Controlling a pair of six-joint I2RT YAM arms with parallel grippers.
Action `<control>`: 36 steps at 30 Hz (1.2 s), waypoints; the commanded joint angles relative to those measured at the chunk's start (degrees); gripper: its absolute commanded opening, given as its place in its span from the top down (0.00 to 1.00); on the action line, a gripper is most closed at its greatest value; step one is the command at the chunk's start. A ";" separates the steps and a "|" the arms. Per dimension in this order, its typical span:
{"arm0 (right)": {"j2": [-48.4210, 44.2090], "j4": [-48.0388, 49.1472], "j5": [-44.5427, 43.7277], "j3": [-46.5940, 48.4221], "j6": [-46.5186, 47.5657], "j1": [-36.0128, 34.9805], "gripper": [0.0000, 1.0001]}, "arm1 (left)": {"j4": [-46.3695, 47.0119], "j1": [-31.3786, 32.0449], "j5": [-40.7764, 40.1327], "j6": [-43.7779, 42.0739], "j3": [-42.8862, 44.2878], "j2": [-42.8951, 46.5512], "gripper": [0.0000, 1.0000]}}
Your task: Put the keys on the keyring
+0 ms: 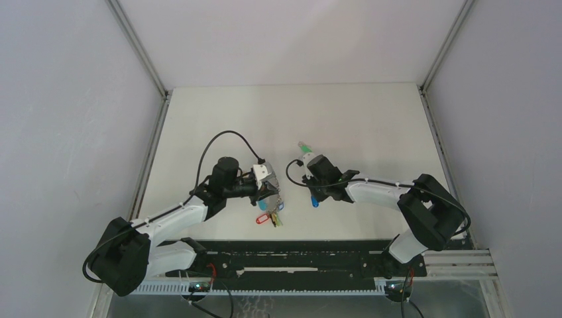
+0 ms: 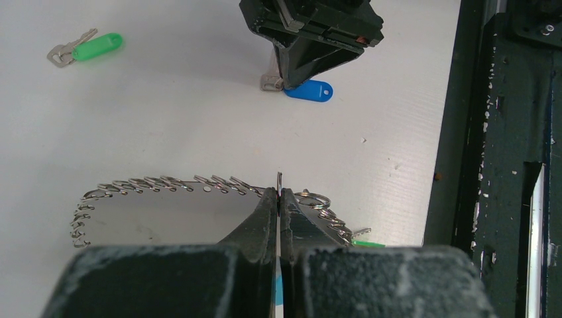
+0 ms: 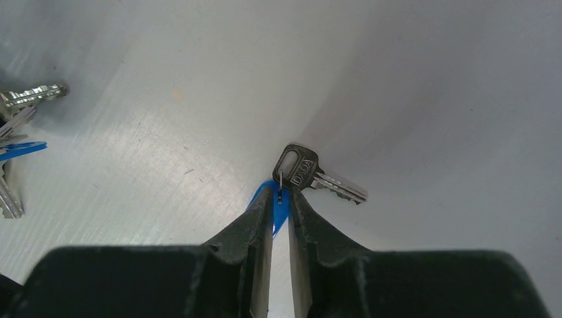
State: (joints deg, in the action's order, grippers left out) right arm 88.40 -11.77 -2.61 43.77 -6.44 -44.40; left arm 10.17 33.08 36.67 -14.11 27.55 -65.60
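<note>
The keyring [image 2: 166, 184], a flat grey plate edged with small wire rings, hangs from my left gripper [image 2: 279, 192], which is shut on its wire. From above, my left gripper [image 1: 270, 193] has the keyring [image 1: 273, 202] dangling below it, with red, blue and yellowish tags [image 1: 262, 216] resting on the table. My right gripper [image 3: 281, 193] is slightly open over the blue tag of a black-headed key. The key's silver blade [image 3: 318, 175] lies flat on the table past the fingertips. A green-headed key [image 2: 93, 48] lies apart, further back [image 1: 305, 150].
The black rail [image 1: 298, 255] at the near table edge runs close behind both grippers. Keys hanging from the keyring [image 3: 20, 99] show at the left edge of the right wrist view. The grey enclosure walls [image 1: 66, 132] border the table.
</note>
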 commanded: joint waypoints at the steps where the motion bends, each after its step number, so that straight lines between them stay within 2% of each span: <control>1: -1.02 1.15 -0.74 -0.08 -0.77 -0.50 0.87 | 3.68 -0.30 1.31 0.83 1.56 0.84 1.00; 27: 1.24 1.53 -1.38 0.00 -1.91 -0.51 0.95 | 3.66 -0.30 1.14 0.85 1.32 1.40 1.00; 31: 1.01 1.94 -1.61 0.00 -1.44 -0.51 1.00 | 3.63 -0.30 1.22 0.89 1.32 1.48 1.00; 36: -1.40 2.84 -0.74 -0.08 1.31 -0.92 1.00 | 3.45 -0.30 1.39 0.79 1.28 1.81 1.00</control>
State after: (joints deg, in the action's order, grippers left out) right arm 89.14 -11.27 -3.20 43.77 -7.05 -44.51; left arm 10.17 33.08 36.67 -14.11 27.55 -65.60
